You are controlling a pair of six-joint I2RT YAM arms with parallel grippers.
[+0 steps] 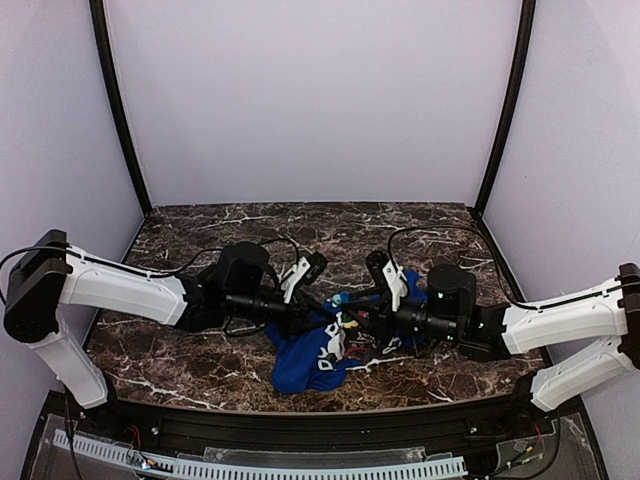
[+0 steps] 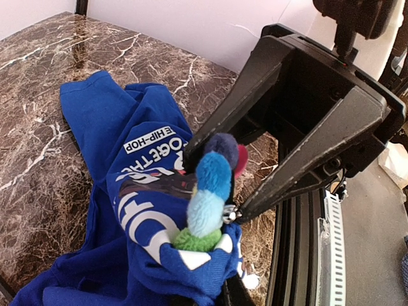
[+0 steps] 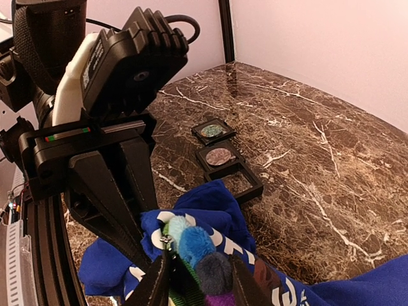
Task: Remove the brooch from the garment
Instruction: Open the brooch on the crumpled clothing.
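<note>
Two black claws meet over a crumpled blue garment (image 2: 102, 121) on a dark brown marble-pattern counter (image 3: 319, 159) veined in white. The cloth is soft and matte and carries bold white lettering (image 2: 150, 138), part of which reads "HIP-HOP".

The brooch (image 2: 207, 191) is a fuzzy row of small pom-poms in green, pale blue, mid blue and navy, with a red-pink edge behind. It stands up from a raised fold of the garment.

The right claw (image 2: 210, 183) is clenched on the brooch, with one angular black finger on each side of the pom-poms. The left claw (image 3: 143, 255) comes down just beside it, and its tips appear to be pinched on a bunch of blue cloth.

The left wrist view faces the right claw head-on and shows the brooch's full row of colours. The right wrist view looks along that claw's own fingers, so the brooch is cropped at the bottom edge. Only this view shows three small dark square trays (image 3: 220, 155) lined up on the counter beyond the cloth. From overhead, the brooch is only a speck of colour between the two wrists, near the counter's middle.
</note>
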